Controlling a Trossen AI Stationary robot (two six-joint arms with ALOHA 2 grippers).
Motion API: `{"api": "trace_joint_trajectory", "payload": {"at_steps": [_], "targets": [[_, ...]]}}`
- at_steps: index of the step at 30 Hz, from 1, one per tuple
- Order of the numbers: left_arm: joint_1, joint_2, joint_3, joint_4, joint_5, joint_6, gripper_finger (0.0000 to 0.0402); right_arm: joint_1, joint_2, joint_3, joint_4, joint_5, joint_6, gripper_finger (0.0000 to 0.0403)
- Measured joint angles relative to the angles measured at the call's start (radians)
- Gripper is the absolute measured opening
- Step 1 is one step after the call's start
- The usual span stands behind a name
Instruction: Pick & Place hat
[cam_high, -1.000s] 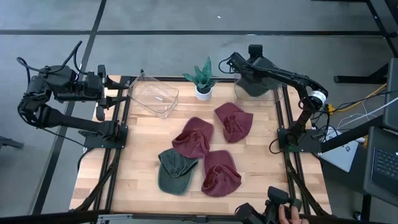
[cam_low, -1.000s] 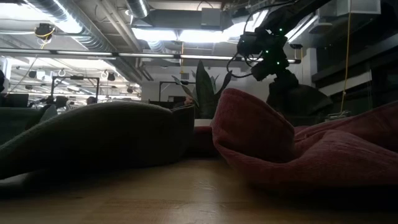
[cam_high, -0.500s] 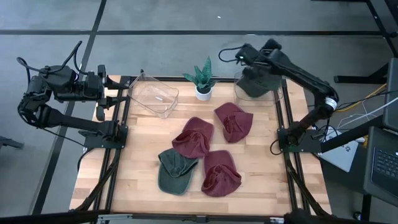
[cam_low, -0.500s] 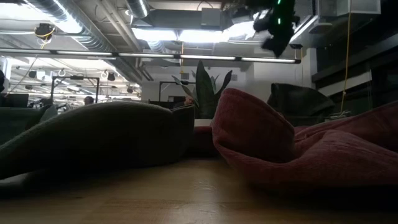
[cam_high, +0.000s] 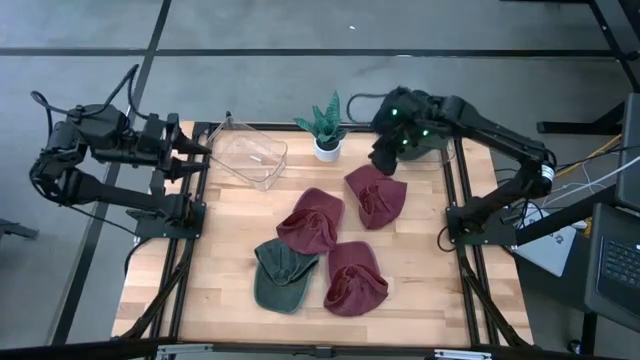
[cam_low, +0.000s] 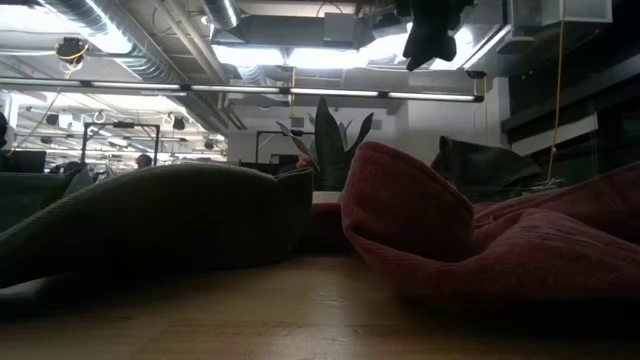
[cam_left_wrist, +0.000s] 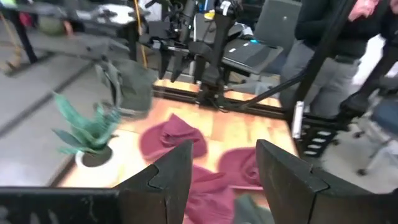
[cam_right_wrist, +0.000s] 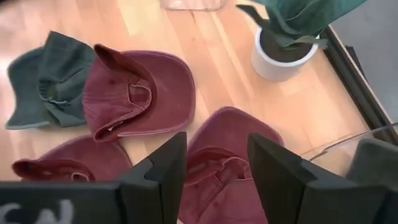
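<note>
Three maroon hats (cam_high: 375, 195) (cam_high: 312, 220) (cam_high: 355, 278) and a dark green hat (cam_high: 283, 275) lie flat on the wooden table. Another dark green hat (cam_high: 418, 142) sits in the clear bin at the far right. My right gripper (cam_high: 381, 158) (cam_right_wrist: 214, 165) hangs open above the far right maroon hat (cam_right_wrist: 230, 162), pointing steeply down and holding nothing. In the low view it shows high up (cam_low: 430, 30). My left gripper (cam_high: 198, 150) (cam_left_wrist: 224, 168) stays open and empty beyond the table's far left corner, pointing across the table.
An empty clear bin (cam_high: 250, 152) stands at the far left, and a potted plant (cam_high: 327, 130) stands between the two bins. A person (cam_left_wrist: 336, 37) stands beyond the table's right side. Bare wood (cam_high: 220, 230) lies left of the hats.
My right gripper has risen from over the right bin and swung toward the near edge, coming above the far right maroon hat. It has also twisted round while still pointing down. The hats have not moved. My left gripper has rolled a little in place.
</note>
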Motion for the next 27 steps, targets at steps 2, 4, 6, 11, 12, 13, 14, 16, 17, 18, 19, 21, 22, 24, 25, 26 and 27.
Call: {"api": "trace_joint_trajectory", "payload": {"at_steps": [2, 4, 6, 11, 12, 13, 14, 16, 17, 18, 19, 21, 22, 24, 25, 26, 27], "targets": [[0.000, 0.013, 0.000, -0.003, 0.020, -0.035, 0.0171, 0.039, 0.000, -0.027, 0.023, 0.048, 0.042, 0.0169], [0.000, 0.028, 0.000, -0.021, 0.055, -0.056, 0.0171, 0.076, 0.001, -0.056, 0.051, 0.096, 0.091, 0.0169], [0.000, 0.041, 0.000, -0.054, 0.097, -0.073, 0.0171, 0.108, 0.001, -0.085, 0.084, 0.142, 0.143, 0.0169], [0.000, 0.050, 0.000, -0.163, 0.158, -0.194, 0.0171, 0.193, 0.001, -0.141, 0.114, 0.246, 0.276, 0.0169], [0.000, 0.049, 0.000, -0.176, 0.156, -0.233, 0.0171, 0.213, 0.001, -0.152, 0.121, 0.277, 0.306, 0.0169], [0.000, 0.049, 0.000, -0.180, 0.151, -0.269, 0.0171, 0.235, 0.001, -0.165, 0.127, 0.309, 0.335, 0.0169], [0.000, 0.046, 0.000, -0.178, 0.143, -0.301, 0.0171, 0.256, 0.001, -0.176, 0.132, 0.338, 0.362, 0.0169], [0.000, 0.044, 0.000, -0.178, 0.128, -0.360, 0.0171, 0.304, 0.001, -0.196, 0.135, 0.383, 0.409, 0.0169], [0.000, 0.044, 0.000, -0.177, 0.123, -0.385, 0.0171, 0.327, 0.001, -0.205, 0.135, 0.397, 0.426, 0.0169], [0.000, 0.043, 0.000, -0.177, 0.111, -0.409, 0.0171, 0.350, 0.001, -0.214, 0.141, 0.408, 0.435, 0.0169], [0.000, 0.045, 0.000, -0.177, 0.097, -0.434, 0.0171, 0.372, 0.001, -0.224, 0.147, 0.417, 0.442, 0.0169], [0.000, 0.051, -0.001, -0.177, 0.084, -0.472, 0.0171, 0.411, 0.001, -0.240, 0.148, 0.427, 0.454, 0.0169], [0.000, 0.056, -0.001, -0.177, 0.088, -0.482, 0.0171, 0.431, 0.001, -0.246, 0.148, 0.431, 0.463, 0.0169], [0.000, 0.068, -0.001, -0.177, 0.102, -0.511, 0.0171, 0.469, 0.001, -0.253, 0.149, 0.436, 0.479, 0.0169], [-0.001, 0.076, -0.001, -0.176, 0.095, -0.532, 0.0171, 0.490, 0.001, -0.258, 0.149, 0.439, 0.491, 0.0169], [0.000, 0.083, -0.001, -0.177, 0.077, -0.556, 0.0171, 0.511, 0.001, -0.261, 0.148, 0.441, 0.500, 0.0169], [0.000, 0.091, -0.001, -0.178, 0.060, -0.580, 0.0171, 0.533, 0.001, -0.262, 0.147, 0.449, 0.510, 0.0169]]}}
